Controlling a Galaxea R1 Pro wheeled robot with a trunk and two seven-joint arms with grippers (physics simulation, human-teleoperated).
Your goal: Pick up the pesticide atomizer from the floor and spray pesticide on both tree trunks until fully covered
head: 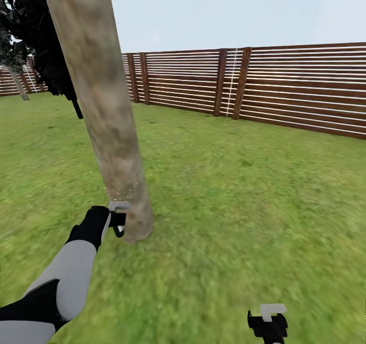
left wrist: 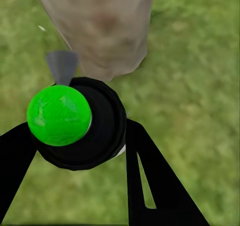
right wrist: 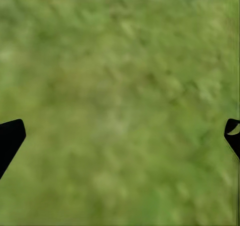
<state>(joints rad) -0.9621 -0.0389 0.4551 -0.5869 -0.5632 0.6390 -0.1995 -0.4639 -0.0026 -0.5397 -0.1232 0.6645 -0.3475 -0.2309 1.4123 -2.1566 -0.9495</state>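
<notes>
A thick, mottled grey-brown tree trunk (head: 104, 105) leans up out of the lawn just ahead of me on the left. My left gripper (head: 117, 221) is shut on the pesticide atomizer (head: 119, 207), held low beside the trunk's base. A faint scatter of spray specks hangs on the bark just above the grey nozzle. In the left wrist view the atomizer (left wrist: 95, 131) is a black round body with a bright green ball on top, gripped between my black fingers (left wrist: 150, 176), its grey nozzle aimed at the trunk (left wrist: 105, 30). My right gripper (head: 268, 321) hangs open over bare grass (right wrist: 120, 100).
A brown horizontal-slat fence (head: 284, 87) runs across the back and right of the lawn. Dark-leaved trees (head: 35, 33) stand behind the trunk at the far left. Open grass (head: 244, 191) stretches to the right.
</notes>
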